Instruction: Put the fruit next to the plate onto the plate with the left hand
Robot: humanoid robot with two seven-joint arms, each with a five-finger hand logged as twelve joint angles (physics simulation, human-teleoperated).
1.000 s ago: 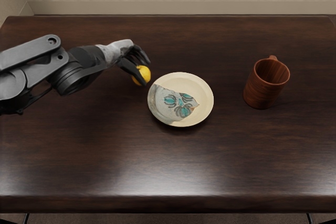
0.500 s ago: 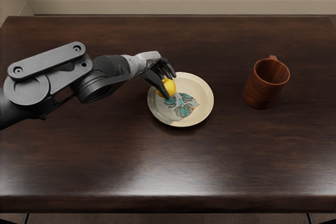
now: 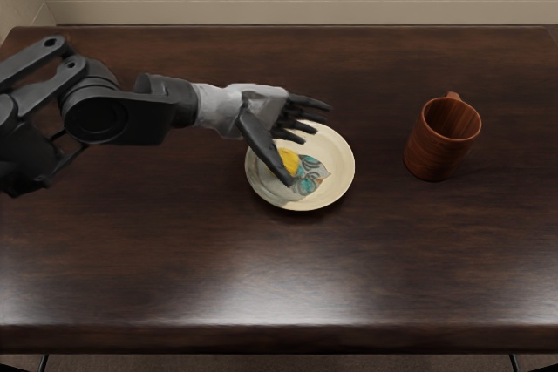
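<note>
The fruit lies on the plate, left of its centre, and my left hand hovers above the plate's left rim, fingers spread and gripping nothing, so I judge only pulling away remains.

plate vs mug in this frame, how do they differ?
Colour: the plate is cream with a teal pattern; the mug is plain reddish brown. Shape: the plate is wide and shallow, the mug tall and narrow with a handle. State: the plate holds the yellow fruit, with the left hand open above it; the mug stands alone, touched by nothing. Both sit upright on the dark table.
</note>
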